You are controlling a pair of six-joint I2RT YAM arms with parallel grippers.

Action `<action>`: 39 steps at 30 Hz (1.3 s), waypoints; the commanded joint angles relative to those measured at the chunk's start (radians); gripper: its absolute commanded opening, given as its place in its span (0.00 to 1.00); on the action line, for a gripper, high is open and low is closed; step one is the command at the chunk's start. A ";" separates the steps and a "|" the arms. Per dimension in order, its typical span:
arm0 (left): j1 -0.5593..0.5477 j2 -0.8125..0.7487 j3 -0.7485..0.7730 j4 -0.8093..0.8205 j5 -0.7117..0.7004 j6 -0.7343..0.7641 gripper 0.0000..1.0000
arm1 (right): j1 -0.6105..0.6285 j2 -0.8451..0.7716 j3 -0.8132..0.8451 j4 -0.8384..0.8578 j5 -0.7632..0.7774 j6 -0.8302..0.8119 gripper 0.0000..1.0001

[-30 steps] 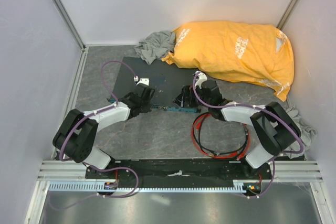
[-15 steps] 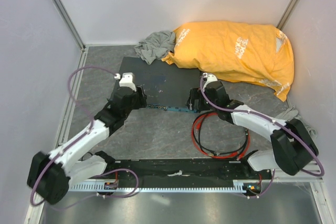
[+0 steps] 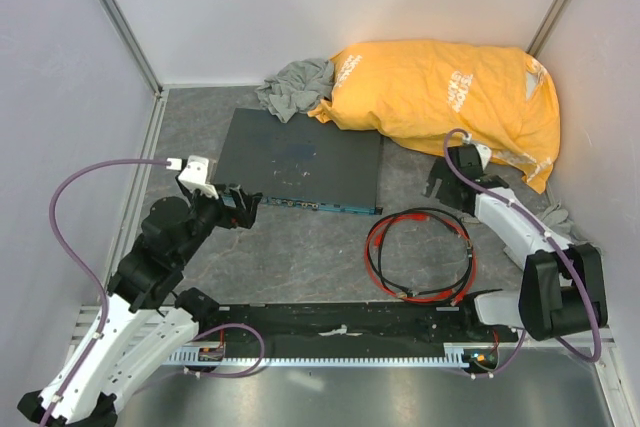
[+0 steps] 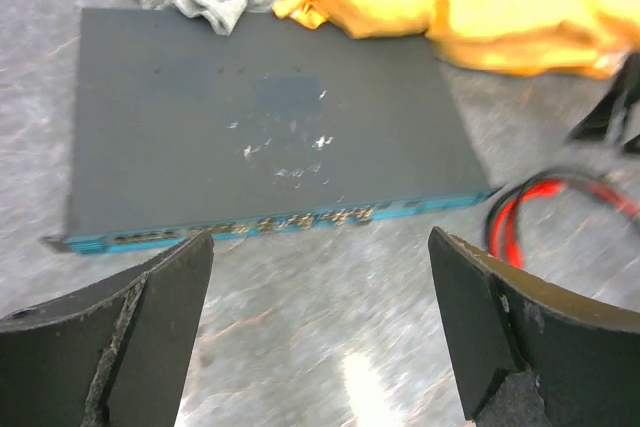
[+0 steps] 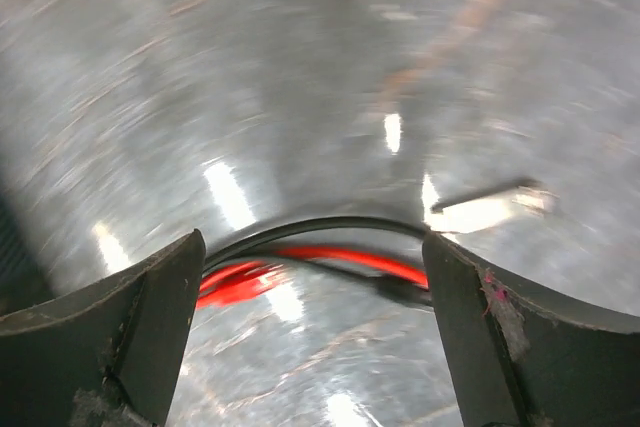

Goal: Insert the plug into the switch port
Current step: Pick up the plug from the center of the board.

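Note:
The switch [image 3: 300,157] is a flat dark grey box lying mid-table, with its ports in a row along the blue-green front edge [image 3: 315,205]. In the left wrist view the switch [image 4: 270,127] fills the upper half and the port row [image 4: 300,219] runs just beyond my open, empty left gripper [image 4: 320,337]. From above, the left gripper [image 3: 240,209] sits off the box's front left corner. The red cable [image 3: 420,257] lies coiled with a black one, right of the box. My right gripper [image 3: 437,185] stands open and empty above the coil's far side, over the red cable [image 5: 340,259]. I cannot pick out the plug.
A big orange bag [image 3: 450,97] lies behind the switch at the back right, with a grey cloth [image 3: 295,82] to its left. Another grey cloth [image 3: 580,237] sits by the right wall. White walls close in three sides, and a black rail [image 3: 340,322] runs along the near edge.
My left gripper has opened and pulled back left from the switch's front edge. The right arm has swung back right, away from the switch, still open.

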 commanded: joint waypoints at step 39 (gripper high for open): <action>-0.015 -0.169 -0.096 -0.032 0.015 0.147 0.87 | -0.301 0.249 0.115 -0.143 -0.128 0.018 0.36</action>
